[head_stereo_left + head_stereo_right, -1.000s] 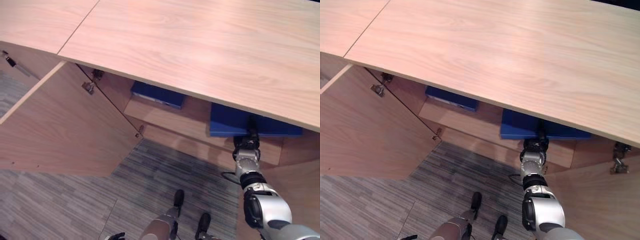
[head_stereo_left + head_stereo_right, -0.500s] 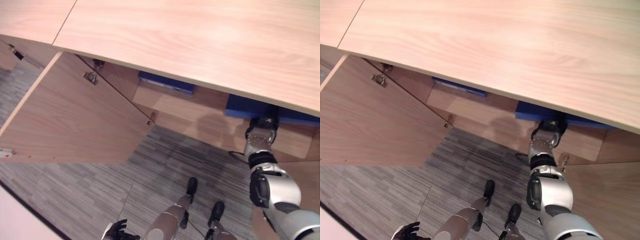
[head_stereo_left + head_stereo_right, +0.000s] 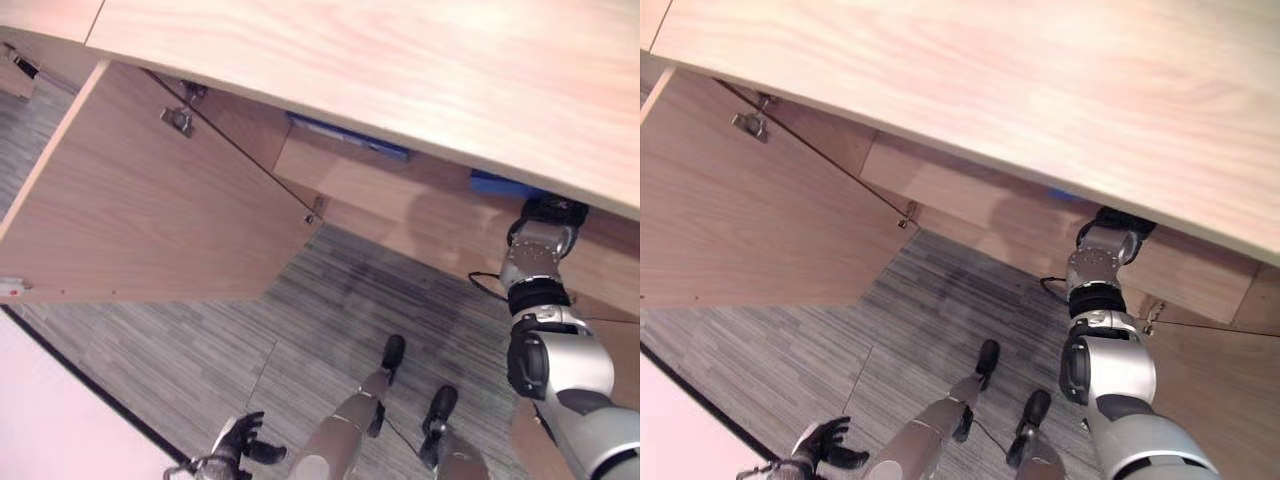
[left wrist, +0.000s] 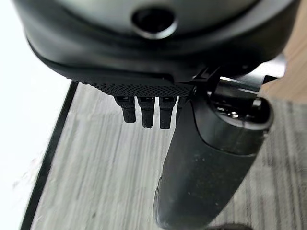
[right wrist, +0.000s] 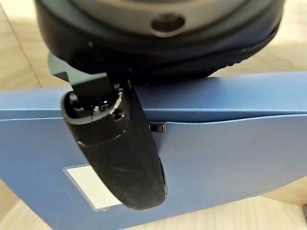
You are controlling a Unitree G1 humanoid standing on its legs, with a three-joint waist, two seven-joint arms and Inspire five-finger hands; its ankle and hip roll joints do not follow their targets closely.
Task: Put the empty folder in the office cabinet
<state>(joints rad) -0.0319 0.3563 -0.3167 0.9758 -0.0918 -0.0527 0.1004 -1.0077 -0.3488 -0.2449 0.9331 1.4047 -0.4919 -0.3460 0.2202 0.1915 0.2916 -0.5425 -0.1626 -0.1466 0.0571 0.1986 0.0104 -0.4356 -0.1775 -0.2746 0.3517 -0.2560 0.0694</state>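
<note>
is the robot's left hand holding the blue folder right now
No. The left hand hangs low over the carpet with nothing in it, while the blue folder sits under the right hand.

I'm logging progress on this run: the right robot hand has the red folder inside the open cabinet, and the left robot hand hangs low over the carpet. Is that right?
Not quite: the folder is blue, not red, as the right wrist view shows, with the right robot hand thumb lying across it. The rest holds: the cabinet door stands open and the left robot hand hangs low over the carpet.
</note>
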